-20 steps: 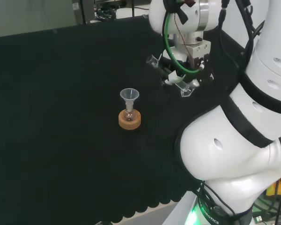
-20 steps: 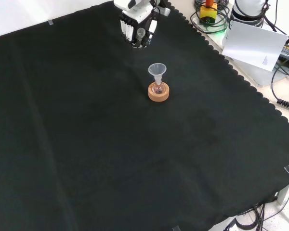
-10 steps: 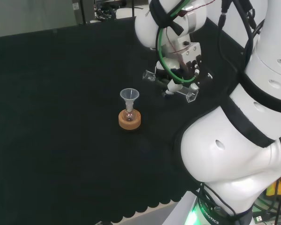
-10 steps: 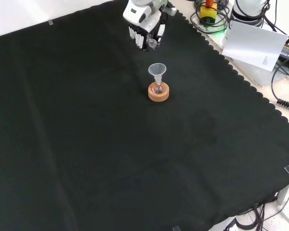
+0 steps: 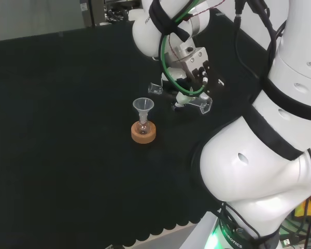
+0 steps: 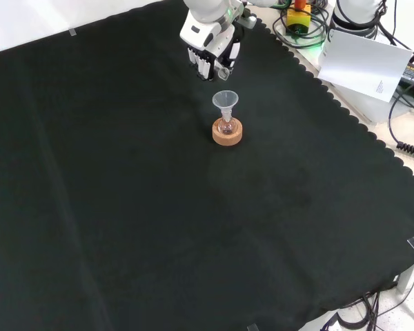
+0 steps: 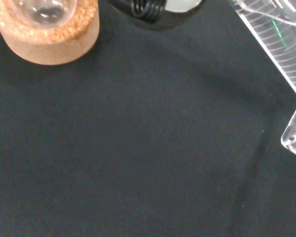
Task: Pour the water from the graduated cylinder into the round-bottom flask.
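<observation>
Hovering just right of the funnel (image 5: 143, 106) in the head view, the hand (image 5: 189, 85) has its fingers (image 6: 205, 65) wrapped round the tilted graduated cylinder (image 5: 182, 95).

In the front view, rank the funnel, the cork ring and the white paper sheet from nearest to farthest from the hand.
From the hand, which holds the graduated cylinder:
1. Funnel, just below the hand, atop the flask.
2. Cork ring, under the funnel, a little lower.
3. White paper sheet, off the cloth at the right.
</observation>
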